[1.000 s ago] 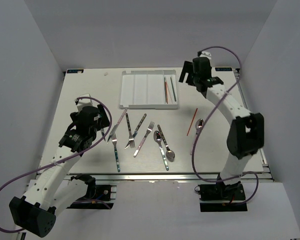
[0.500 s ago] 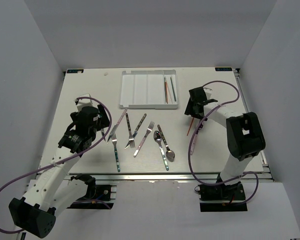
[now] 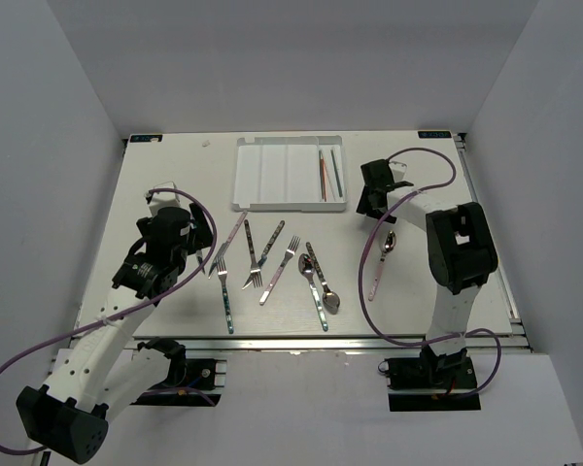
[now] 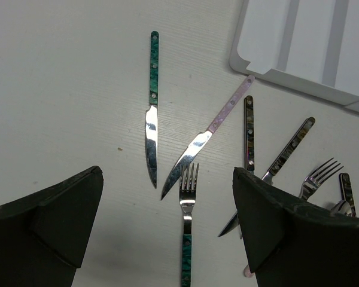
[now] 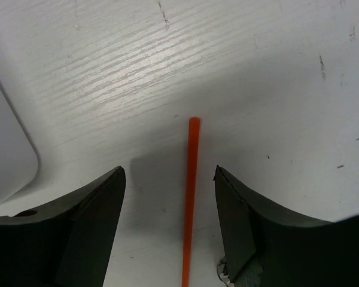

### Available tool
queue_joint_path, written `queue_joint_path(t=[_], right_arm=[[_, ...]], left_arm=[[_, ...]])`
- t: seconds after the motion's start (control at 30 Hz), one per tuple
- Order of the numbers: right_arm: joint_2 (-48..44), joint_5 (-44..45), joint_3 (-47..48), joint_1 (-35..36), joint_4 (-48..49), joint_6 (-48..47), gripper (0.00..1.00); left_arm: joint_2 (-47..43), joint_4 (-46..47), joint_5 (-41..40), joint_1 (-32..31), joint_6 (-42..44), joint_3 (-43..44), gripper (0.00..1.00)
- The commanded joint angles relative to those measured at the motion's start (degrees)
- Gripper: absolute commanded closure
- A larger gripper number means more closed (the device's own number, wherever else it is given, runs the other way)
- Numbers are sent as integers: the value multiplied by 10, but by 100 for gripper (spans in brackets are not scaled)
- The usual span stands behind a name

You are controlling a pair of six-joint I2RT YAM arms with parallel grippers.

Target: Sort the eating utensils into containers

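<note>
The red chopstick [image 5: 189, 203] lies flat on the table [image 3: 165, 175], just right of the near right corner of the white tray [image 3: 272, 180]. The right gripper [image 5: 169, 173] stands over the stick's tip, jaws apart on either side and not touching it. Several chopsticks [image 3: 328, 172] lie in the tray's rightmost slot. Nearer, left of middle, the left gripper [image 4: 167, 179] hangs wide open above loose knives [image 4: 151, 134] and forks [image 4: 187, 206].

No text, label, brand, number or sign can be read on the white tray [image 3: 272, 175], on the utensils [image 3: 255, 279] or on the table [image 3: 165, 184]. The small dark marks [image 3: 144, 138] at the far corners of the table are too small to read.
</note>
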Motion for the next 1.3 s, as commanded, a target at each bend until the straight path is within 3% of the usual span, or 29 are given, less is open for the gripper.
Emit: queue_joint_path(t=[0.0,0.07,0.1,0.27,0.3,0.37,0.4,0.6,0.73,0.87,1.0,1.13,1.27], right_arm=[[8,21,9,-8,-3,9,34],[19,18,9,-9,-1,10,38],[23,6,9,-15,-1,10,47],[53,-31,6,-23,6,12,65],[57,-38,6,-24,7,11,74],[61,-41,7,-25,6,9,84],[61,-44,7,-24,4,9,99],[9,-90,7,-21,15,2,100],[-74,-133,5,-21,35,-18,100],[-105,-186,24,-19,99,-47,100],[21,-276,183,-18,89,-107,100],[144,-299,372,-19,57,-149,100],[182,-301,434,-23,123,-142,100]], left_arm=[[-12,7,4,1,5,-4,2],[-13,7,5,1,5,-4,2],[-13,8,4,1,5,-5,2],[-13,7,5,1,5,-4,2],[-14,7,4,1,5,-3,2],[-14,7,4,1,5,-4,2],[-15,7,3,1,5,-5,2],[-13,6,2,1,5,-4,2],[-15,6,0,1,4,-3,2],[-17,6,0,1,4,-4,2],[-13,5,-2,1,4,-3,2],[-10,5,-4,1,3,-3,2],[3,7,2,1,5,-4,2]])
